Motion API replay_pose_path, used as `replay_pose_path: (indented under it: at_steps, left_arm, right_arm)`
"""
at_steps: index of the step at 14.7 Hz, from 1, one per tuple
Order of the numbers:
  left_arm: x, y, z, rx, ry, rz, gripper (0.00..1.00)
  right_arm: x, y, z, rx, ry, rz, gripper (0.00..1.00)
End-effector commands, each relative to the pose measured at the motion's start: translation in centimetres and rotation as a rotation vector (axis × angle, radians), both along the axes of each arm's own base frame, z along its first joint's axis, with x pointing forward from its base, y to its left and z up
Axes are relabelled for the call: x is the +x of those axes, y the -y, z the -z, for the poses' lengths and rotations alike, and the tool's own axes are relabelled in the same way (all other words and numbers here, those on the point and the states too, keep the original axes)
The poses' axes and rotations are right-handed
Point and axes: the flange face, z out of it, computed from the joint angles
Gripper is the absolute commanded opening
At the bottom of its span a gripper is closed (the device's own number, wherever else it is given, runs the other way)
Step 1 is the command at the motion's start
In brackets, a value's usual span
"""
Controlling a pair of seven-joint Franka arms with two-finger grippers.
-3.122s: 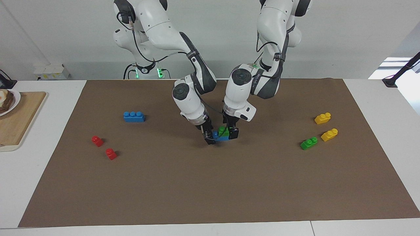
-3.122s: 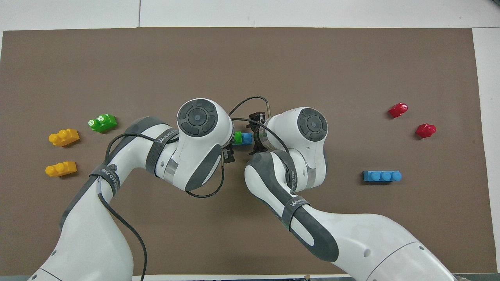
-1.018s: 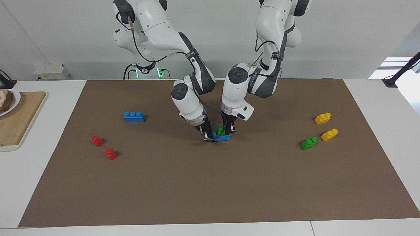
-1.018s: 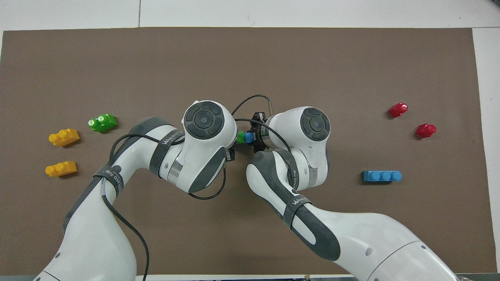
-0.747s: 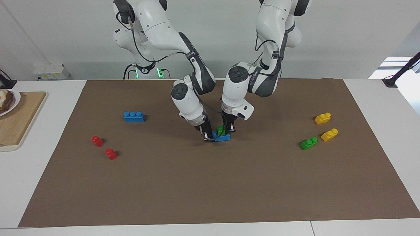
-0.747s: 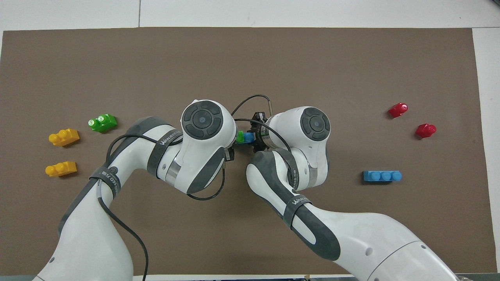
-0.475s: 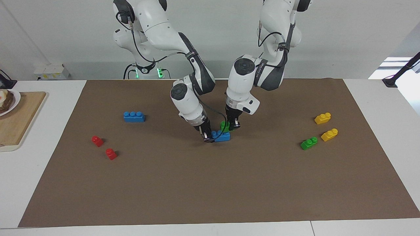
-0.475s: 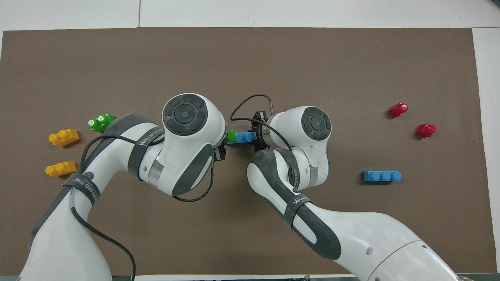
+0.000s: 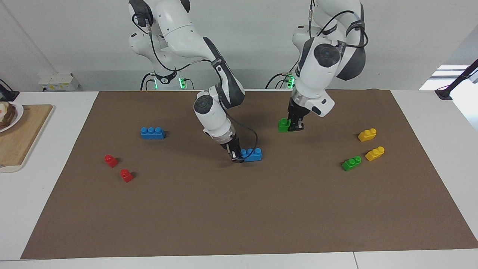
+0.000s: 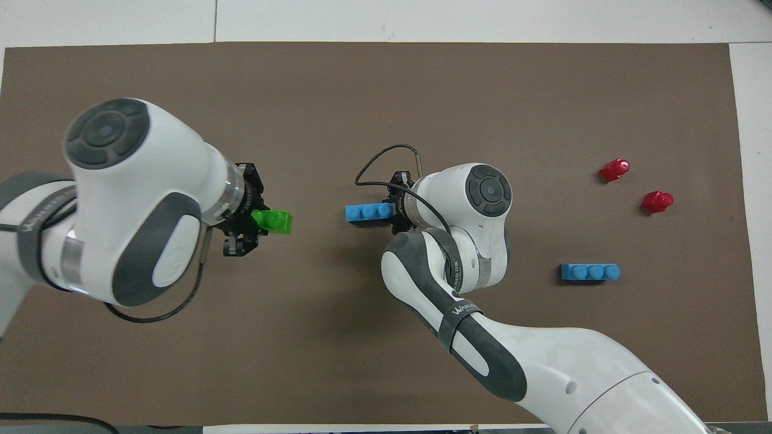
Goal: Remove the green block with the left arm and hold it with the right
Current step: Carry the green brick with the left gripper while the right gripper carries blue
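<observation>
The green block (image 9: pixel 283 125) hangs in the air over the brown mat, held by one end in my shut left gripper (image 9: pixel 293 126). From overhead the green block (image 10: pixel 276 222) sticks out of the left gripper (image 10: pixel 252 219) toward the blue brick. That blue three-stud brick (image 9: pixel 252 154) lies flat on the mat at its middle. My right gripper (image 9: pixel 235 157) is shut on the end of it that points to the right arm's end of the table. In the overhead view the blue brick (image 10: pixel 367 212) shows beside the right gripper (image 10: pixel 396 211).
A second green brick (image 9: pixel 351 163) and two yellow bricks (image 9: pixel 367 134) (image 9: pixel 374 153) lie at the left arm's end. Another blue brick (image 9: pixel 152 133) and two red blocks (image 9: pixel 111 160) (image 9: pixel 126 175) lie at the right arm's end. A wooden board (image 9: pixel 22 138) sits off the mat.
The left gripper has pulled the green block off the blue brick, risen and swung toward the left arm's end of the table. The right gripper still holds the blue brick down.
</observation>
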Motion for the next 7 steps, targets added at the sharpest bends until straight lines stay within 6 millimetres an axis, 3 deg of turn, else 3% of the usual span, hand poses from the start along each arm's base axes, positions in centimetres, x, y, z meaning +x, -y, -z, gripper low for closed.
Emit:
replay_pose_path:
  at_steps: [1, 5, 7]
  left_arm:
    - [-2.5, -7.8, -0.9, -0.056, -0.003, 0.123, 0.16]
    - [-3.3, -15.7, 1.0, -0.103, 0.004, 0.443, 0.16]
    - [-3.7, -17.5, 1.8, -0.131, 0.023, 0.649, 0.16]
  right_arm:
    - [1.2, 0.2, -1.1, 0.02, 0.04, 0.01, 0.0]
    - [3.2, 3.9, -3.4, 0.022, 0.062, -0.021, 0.0]
    - [4.3, 7.2, -5.0, 0.023, 0.064, -0.055, 0.0]
